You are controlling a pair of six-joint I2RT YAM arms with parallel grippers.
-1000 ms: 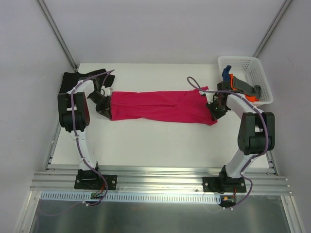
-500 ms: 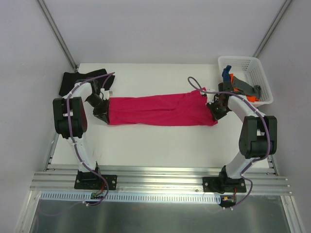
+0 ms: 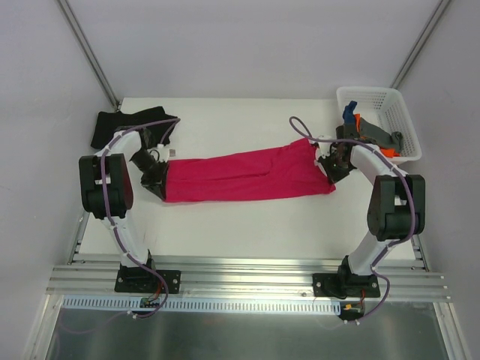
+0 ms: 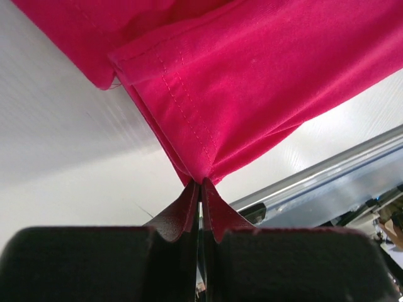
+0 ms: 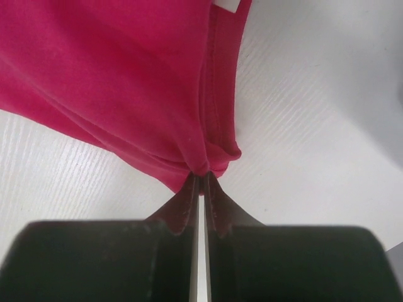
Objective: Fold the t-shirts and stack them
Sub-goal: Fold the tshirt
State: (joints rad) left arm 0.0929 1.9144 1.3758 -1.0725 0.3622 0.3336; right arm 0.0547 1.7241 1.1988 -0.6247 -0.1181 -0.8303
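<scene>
Upper L of the top view: black t-shirt bunched, untouched. Just below, left gripper is clamped on a hem corner of the crimson t-shirt spanning mid-frame; vs a sec ago its L end dropped, R end stayed put, so it's taut and slanted, prob straightening pre-fold. Right gripper pinches the label end, near the basket at upper R.

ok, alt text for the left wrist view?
The left gripper, jaws shut, pinches a stitched hem corner of the crimson-pink t-shirt, which fans out above it over the white table. A metal rail crosses the lower right.
</scene>
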